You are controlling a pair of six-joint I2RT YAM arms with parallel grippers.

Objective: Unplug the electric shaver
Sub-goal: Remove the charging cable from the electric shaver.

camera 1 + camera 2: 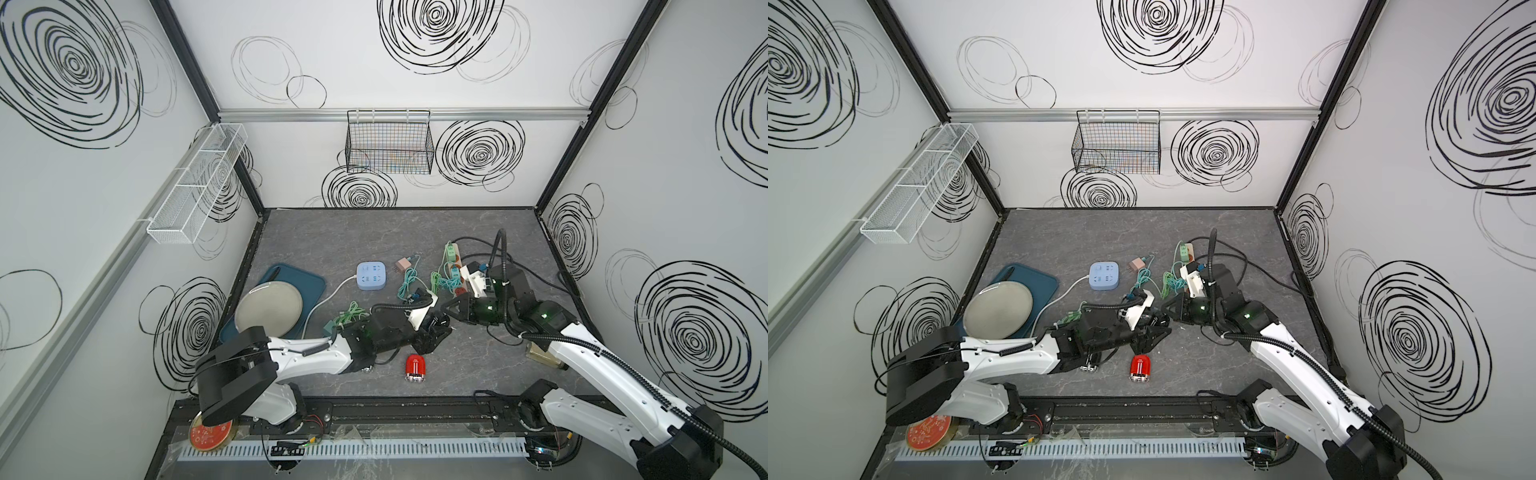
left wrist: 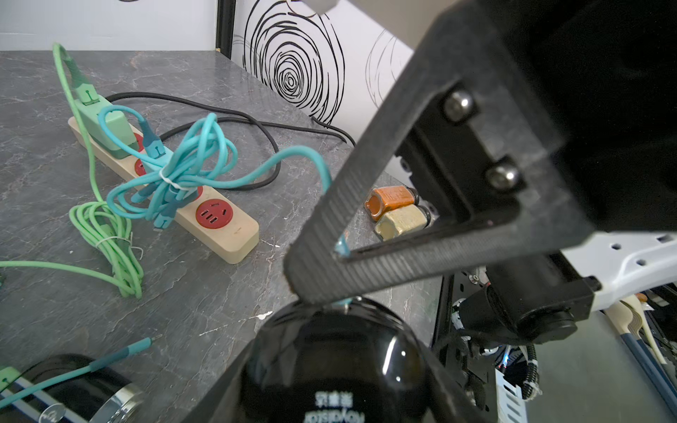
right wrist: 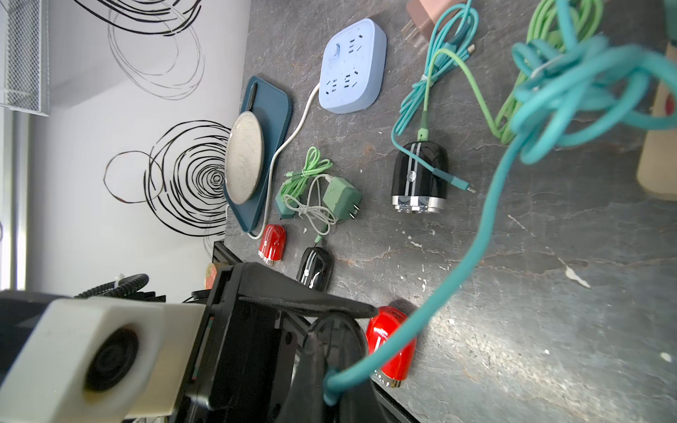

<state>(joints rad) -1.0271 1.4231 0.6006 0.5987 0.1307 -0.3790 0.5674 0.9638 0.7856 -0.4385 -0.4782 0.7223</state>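
A glossy black electric shaver point(image 2: 329, 366) sits between the jaws of my left gripper point(image 2: 331, 370), which is shut on its body. A teal cable point(image 3: 476, 238) runs from a knotted bundle on the beige power strip point(image 2: 165, 183) down to the shaver's end. My right gripper point(image 3: 331, 384) is shut on that cable's plug end, its fingers point(image 2: 366, 183) pressed against the shaver's tip. The joint between plug and shaver is hidden. In both top views the two grippers meet tip to tip, left gripper point(image 1: 436, 328) and right gripper point(image 1: 451, 309), above the table's middle.
A red shaver point(image 1: 415, 368) lies just in front of the grippers. A second black shaver point(image 3: 419, 179) with its own cable, a green charger point(image 3: 342, 196), a blue socket cube point(image 1: 372, 275), a pink adapter point(image 1: 402, 264) and a plate point(image 1: 270, 309) on a blue tray point(image 1: 307, 278) lie around.
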